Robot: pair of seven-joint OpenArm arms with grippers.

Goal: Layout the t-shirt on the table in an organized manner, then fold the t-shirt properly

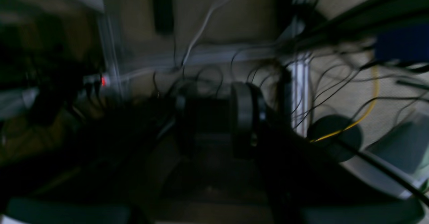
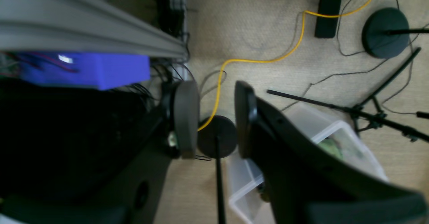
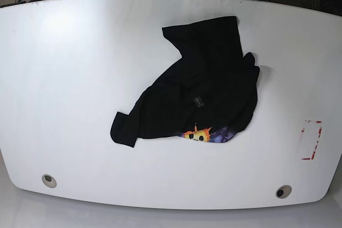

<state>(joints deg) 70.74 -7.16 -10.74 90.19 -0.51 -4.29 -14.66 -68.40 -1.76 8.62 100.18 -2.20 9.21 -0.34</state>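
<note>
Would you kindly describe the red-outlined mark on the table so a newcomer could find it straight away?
Start from the white table and the crumpled black t-shirt near its middle. The red-outlined mark lies apart from it, near the base view's right edge: a flat rectangle, unlike the two round grey grommet holes.

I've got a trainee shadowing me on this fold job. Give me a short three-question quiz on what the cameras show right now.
1. True or false: the t-shirt lies flat and spread out on the table.
2. Which part of the print shows at the shirt's near edge? A) a sun face B) a blue star C) white lettering
3. In the right wrist view, what is between the fingers of the right pincer?

Key
1. False: it is crumpled in a heap.
2. A, the orange-yellow sun face with purple beside it.
3. Nothing: the fingers stand apart over the floor, with a yellow cable behind.
</note>
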